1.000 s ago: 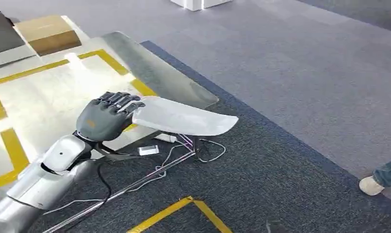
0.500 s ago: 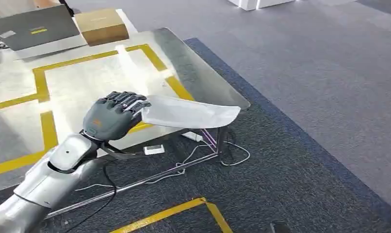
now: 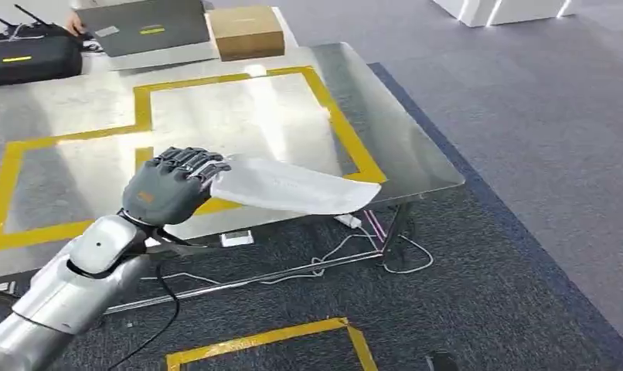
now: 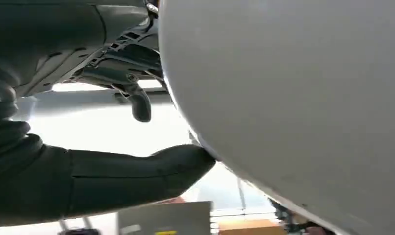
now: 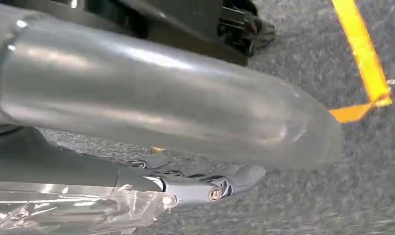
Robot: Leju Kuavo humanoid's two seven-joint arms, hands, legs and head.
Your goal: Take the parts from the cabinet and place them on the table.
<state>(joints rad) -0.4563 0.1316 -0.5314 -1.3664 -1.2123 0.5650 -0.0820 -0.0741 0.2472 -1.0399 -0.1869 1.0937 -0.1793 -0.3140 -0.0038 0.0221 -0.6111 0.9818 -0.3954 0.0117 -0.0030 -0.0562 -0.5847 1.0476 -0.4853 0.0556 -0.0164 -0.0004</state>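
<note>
While gripping with the left hand (image 3: 169, 189) the left end of the part (image 3: 293, 188), held it roughly level, fingers wrapped over the top and thumb pressed under the pale face in the left wrist view. Pointed the free end right, over the near right corner of the table (image 3: 417, 166). Judged it above the steel top, not resting on it. Judged the pickup done and the placing not yet done: needed lowering and release, probably inside the yellow tape outline (image 3: 142, 104) further in. Noted laptop (image 3: 142, 27), cardboard box (image 3: 245, 32) and black case (image 3: 30, 56) along the far edge, well apart from the part. Couldn't tell the right hand (image 5: 151, 178) state: saw dark fingers low over carpet, next to clear plastic.
</note>
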